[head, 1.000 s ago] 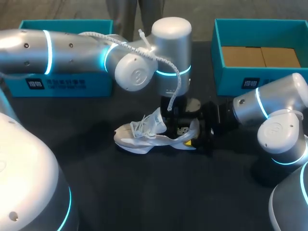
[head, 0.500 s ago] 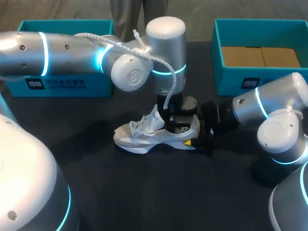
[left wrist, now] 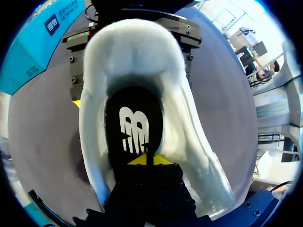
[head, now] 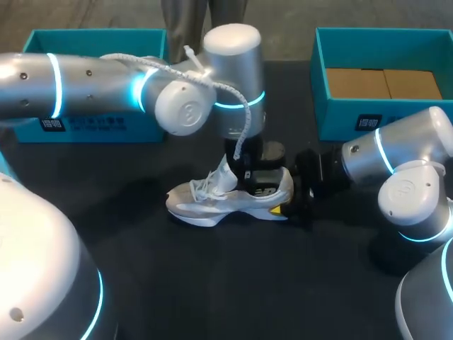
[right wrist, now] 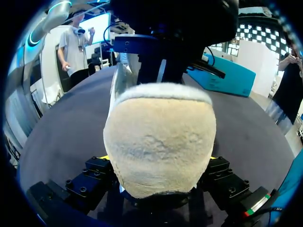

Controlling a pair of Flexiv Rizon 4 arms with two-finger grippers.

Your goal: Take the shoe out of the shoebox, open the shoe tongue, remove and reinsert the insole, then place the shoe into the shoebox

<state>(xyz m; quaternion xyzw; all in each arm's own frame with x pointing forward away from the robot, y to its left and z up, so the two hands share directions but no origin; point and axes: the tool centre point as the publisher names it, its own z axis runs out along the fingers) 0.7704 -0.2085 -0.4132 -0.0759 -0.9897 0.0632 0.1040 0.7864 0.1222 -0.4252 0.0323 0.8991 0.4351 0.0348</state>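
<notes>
Shoe: a white trainer (head: 205, 205) lies on its sole on the dark counter (head: 212, 283), between the two teal boxes and nearer the robot, outside both. The toe points to the left arm's side and the heel to the right arm's side.
Tongue: the tongue (head: 228, 174) stands up from the laces, just beside the left arm's wrist.
Insole: in the left wrist view a black insole (left wrist: 135, 127) with a white mark lies flat inside the shoe (left wrist: 189, 142), over the heel part.
Left gripper: the left gripper (head: 249, 178) comes down from above into the shoe's opening. In its own view (left wrist: 146, 160) the yellow tips are pressed together with only a thin seam between them, at the surface of the insole. Whether they pinch any of it, I cannot tell.
Right gripper: the right gripper (head: 287, 200) lies low on the counter at the heel. In its own view (right wrist: 160, 158) the fingers (right wrist: 94, 176) stand apart on either side of the heel (right wrist: 161, 123), both against it and clamping it.
Left teal box: the left teal box (head: 92, 124) is at the far left of the counter, partly hidden by the left arm; its inside cannot be seen.
Right teal box: the right teal box (head: 354, 117) is at the far right, open, with brown cardboard (head: 382, 83) lining its floor.
</notes>
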